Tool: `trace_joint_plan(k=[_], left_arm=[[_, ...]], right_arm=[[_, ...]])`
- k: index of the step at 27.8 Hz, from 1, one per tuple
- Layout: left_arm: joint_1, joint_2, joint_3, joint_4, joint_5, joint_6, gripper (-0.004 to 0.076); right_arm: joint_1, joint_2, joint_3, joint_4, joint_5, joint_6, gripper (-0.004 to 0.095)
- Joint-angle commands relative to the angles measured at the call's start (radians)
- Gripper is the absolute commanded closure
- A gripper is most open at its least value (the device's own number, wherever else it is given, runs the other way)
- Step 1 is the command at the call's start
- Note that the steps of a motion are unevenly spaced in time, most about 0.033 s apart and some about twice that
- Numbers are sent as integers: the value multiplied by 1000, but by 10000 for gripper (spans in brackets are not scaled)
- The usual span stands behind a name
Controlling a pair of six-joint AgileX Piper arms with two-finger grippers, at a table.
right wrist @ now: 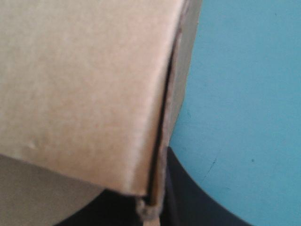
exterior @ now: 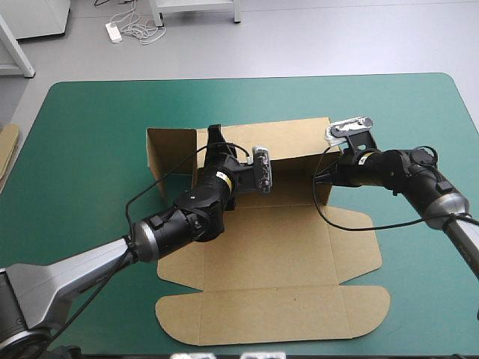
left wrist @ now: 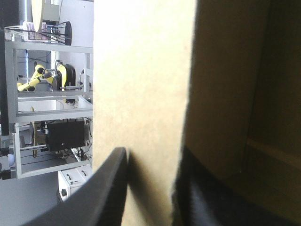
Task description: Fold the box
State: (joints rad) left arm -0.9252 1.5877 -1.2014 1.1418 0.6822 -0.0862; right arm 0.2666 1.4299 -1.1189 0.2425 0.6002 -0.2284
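Brown box (exterior: 284, 239) centred on counter (exterior: 90, 120); far wall, both side walls raised, rest flat. Far wall being released by left end effector (left wrist: 153, 155), sheet between black fingers (left wrist: 108, 193). Right corner pinched by right end effector (exterior: 333, 155); its wrist view showed doubled board there.

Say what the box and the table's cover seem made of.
The box: brown cardboard, matte, likely corrugated; the right wrist view shows a layered cut edge. The cover: teal-green, smooth, low sheen, perhaps vinyl or rubber mat; cannot tell which.
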Motion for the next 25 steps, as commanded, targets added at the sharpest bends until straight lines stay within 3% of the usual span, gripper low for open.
trace_joint_plan(k=[1,8,15,20,25], left_arm=[[-50,-32,-22,7,61,-18,402],[-157,-34,-105,-25,298,-29,402],[-170,-34,-260,-236,405,29,402],[-166,-34,-373,-263,517,29,402],[-66,-52,-496,-415,528,31,402]], right_arm=[[11,-31,-28,40,-50,4,927],[11,-31,-28,36,-50,31,927],[11,-31,-28,29,-46,60,927],[11,-31,-29,29,-17,69,927],[9,-31,-29,29,4,73,927]])
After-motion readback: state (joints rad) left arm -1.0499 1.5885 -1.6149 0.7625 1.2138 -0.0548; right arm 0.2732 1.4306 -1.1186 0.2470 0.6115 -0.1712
